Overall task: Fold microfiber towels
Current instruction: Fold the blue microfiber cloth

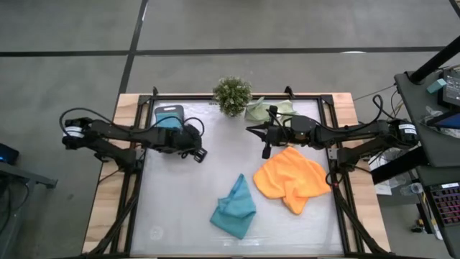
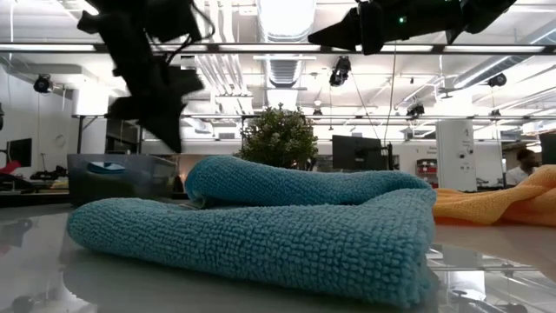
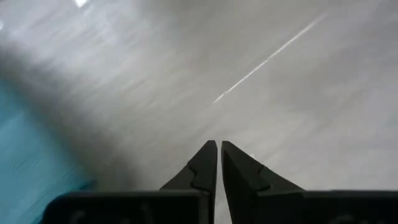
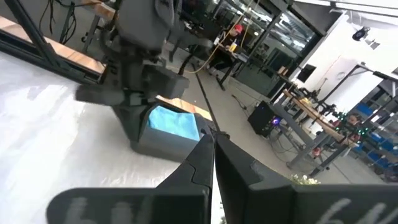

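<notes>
In the high view, bare table (image 1: 180, 194) fills the lower left of the frame. The teal towel (image 1: 234, 210) and orange towel (image 1: 291, 180) crowd the lower centre and right. Along the upper edge stand the grey tray (image 1: 169, 115), the plant (image 1: 232, 94) and a sage-green towel (image 1: 259, 109); both arms span the middle band.

Teal towel (image 1: 234, 209) folded at front, orange towel (image 1: 291, 180) crumpled beside, sage towel (image 1: 267, 110) at back.
</notes>
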